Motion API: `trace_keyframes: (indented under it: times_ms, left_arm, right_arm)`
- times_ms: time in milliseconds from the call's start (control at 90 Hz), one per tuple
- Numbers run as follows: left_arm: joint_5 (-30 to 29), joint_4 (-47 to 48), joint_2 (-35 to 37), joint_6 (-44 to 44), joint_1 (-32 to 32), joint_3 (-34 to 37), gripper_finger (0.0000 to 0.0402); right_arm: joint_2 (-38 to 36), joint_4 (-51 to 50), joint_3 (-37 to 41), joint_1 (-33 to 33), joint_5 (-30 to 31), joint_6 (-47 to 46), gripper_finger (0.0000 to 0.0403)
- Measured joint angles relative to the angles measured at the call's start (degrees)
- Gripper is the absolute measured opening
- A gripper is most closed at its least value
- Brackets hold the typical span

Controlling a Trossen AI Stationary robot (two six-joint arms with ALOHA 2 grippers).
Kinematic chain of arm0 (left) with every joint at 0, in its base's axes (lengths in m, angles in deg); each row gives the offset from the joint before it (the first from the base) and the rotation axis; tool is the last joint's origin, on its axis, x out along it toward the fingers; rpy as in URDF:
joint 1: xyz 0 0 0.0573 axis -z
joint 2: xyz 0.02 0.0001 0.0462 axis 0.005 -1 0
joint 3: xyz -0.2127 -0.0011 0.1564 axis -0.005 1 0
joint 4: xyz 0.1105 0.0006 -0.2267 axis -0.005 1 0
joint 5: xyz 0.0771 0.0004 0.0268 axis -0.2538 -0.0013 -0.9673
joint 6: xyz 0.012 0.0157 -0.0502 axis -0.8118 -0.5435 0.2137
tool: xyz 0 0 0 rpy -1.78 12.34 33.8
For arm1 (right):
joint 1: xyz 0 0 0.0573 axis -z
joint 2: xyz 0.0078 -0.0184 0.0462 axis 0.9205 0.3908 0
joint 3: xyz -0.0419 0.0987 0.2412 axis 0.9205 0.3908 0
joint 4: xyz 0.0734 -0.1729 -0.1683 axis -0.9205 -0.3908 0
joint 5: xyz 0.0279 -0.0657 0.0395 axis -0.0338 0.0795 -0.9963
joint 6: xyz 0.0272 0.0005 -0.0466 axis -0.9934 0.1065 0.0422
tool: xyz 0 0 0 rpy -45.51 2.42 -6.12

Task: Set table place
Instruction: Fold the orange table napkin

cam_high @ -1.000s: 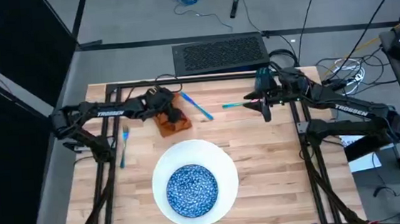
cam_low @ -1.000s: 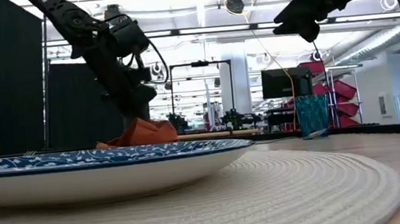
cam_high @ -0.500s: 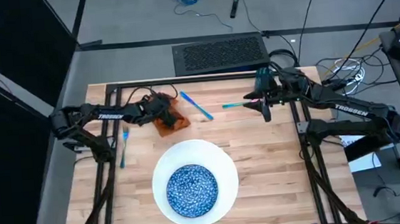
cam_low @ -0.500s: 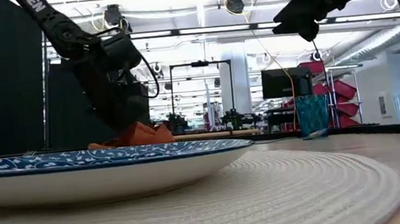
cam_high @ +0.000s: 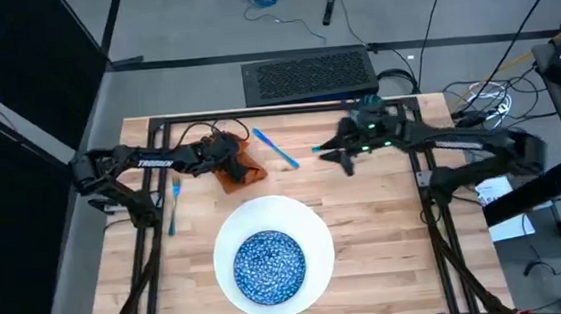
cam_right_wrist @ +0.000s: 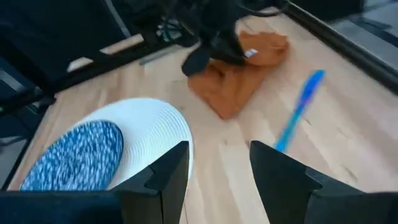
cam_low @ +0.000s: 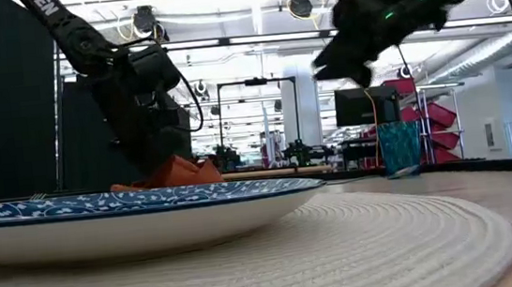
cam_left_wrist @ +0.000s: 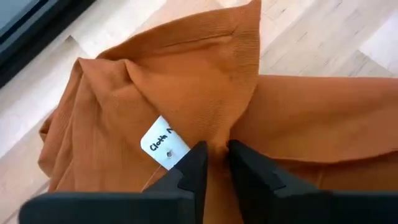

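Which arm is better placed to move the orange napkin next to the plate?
The left: its gripper is pinched shut on the orange napkin. The right gripper hangs open above the table, apart from it, past the blue utensil.

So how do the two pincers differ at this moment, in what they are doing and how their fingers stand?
The left pincer is down at the table, its fingers nipped together on a fold of the orange napkin; the right pincer hangs above the table with its fingers spread and nothing between them. The left sits over the napkin, the right nearer the blue utensil. Both are over the table's far half.
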Motion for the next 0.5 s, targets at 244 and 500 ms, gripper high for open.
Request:
trace_keyframes:
  times_ms: [244, 500]
  left_arm:
    - [0.1, -1.4, 1.5, 0.0, 0.0, 0.0, 0.0054]
    - [0.1, -0.7, 5.1, -0.6, 0.0, 0.0, 0.0054]
  right_arm:
    - [20.5, 4.7, -10.2, -1.3, -0.1, -1.3, 0.0092]
    - [33.4, 0.6, -24.4, -2.1, -0.1, 2.5, 0.0004]
